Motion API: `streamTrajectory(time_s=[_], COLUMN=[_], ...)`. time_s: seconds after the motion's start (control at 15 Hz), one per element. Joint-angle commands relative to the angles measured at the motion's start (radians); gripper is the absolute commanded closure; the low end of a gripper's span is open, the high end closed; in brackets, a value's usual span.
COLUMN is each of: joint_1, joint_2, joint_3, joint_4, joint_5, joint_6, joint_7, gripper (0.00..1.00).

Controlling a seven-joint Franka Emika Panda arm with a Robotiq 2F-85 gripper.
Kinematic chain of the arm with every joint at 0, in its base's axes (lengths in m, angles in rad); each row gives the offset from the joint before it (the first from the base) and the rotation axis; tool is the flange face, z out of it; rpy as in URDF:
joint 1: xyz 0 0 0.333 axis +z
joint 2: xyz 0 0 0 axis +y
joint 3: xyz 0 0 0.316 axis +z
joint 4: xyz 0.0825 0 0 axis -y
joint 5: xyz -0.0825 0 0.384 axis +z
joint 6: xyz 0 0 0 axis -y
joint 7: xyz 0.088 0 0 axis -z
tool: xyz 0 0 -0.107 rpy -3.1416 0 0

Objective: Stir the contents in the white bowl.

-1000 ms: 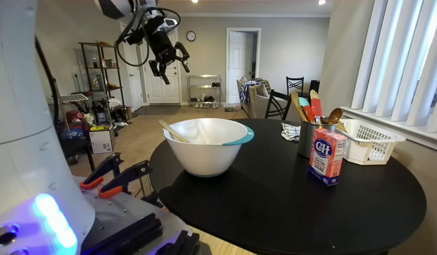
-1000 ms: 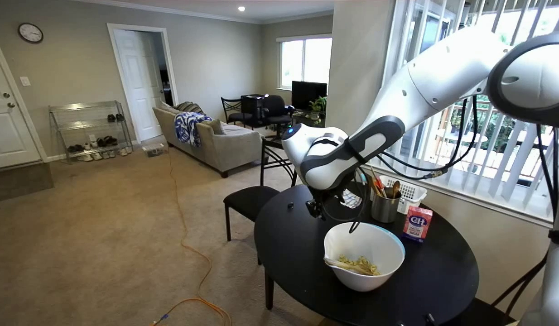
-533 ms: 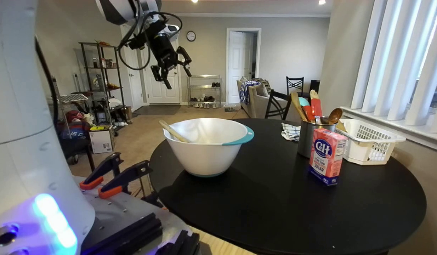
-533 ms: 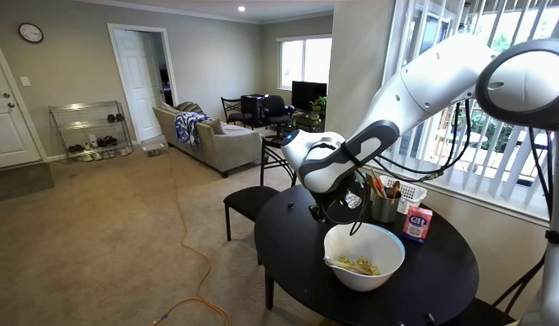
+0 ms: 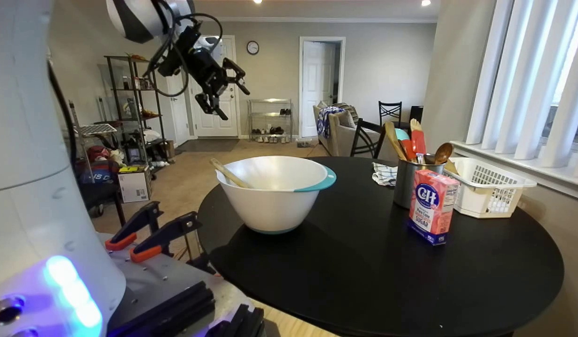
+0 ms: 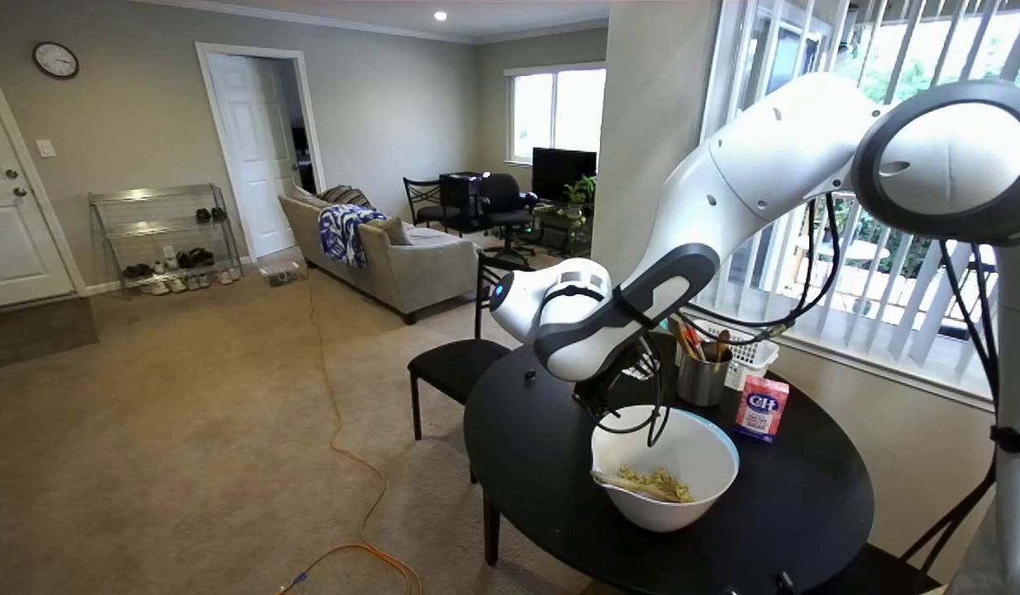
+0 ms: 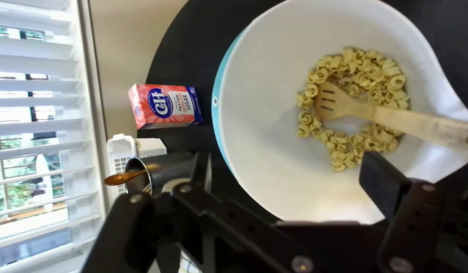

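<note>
The white bowl (image 5: 270, 210) with a teal rim stands on the black table; it also shows in an exterior view (image 6: 667, 519) and in the wrist view (image 7: 264, 94). Spiral pasta (image 7: 370, 74) lies on its bottom. A slotted wooden spatula (image 7: 412, 122) rests with its head in the pasta and its handle leaning over the rim; its handle shows in an exterior view (image 5: 229, 173). My gripper (image 5: 234, 104) is open and empty, tilted, above the bowl's height and apart from it. In the wrist view its spread fingers (image 7: 289, 168) frame part of the bowl.
A red sugar carton (image 5: 433, 206), a metal utensil holder (image 5: 403, 182), a white slatted basket (image 5: 485, 192) and a folded cloth (image 5: 385, 174) stand on the round table (image 5: 364, 281). A black chair (image 6: 456, 368) is beside it. Cables hang from the wrist near the bowl.
The gripper shifted slightly and tilted more, its height barely changing. It stays open. The bowl and spatula have not moved.
</note>
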Motion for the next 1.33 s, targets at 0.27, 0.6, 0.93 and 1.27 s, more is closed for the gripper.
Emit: streamTrajectory(time_s=[0.27,0.6,0.93,1.27], joint_1=[0.058,0.051,0.048,0.055], joint_2=[0.128,0.212,0.232,0.216], joint_3=[0.038,0.038,0.041,0.039], joint_4=[-0.005,0.004,-0.001,0.011], joint_5=[-0.175,-0.226,-0.244,-0.269], joint_6=[0.052,0.168,0.263,0.311], joint_7=[0.229,0.230,0.236,0.229], gripper=[0.00,0.00,0.00,0.00])
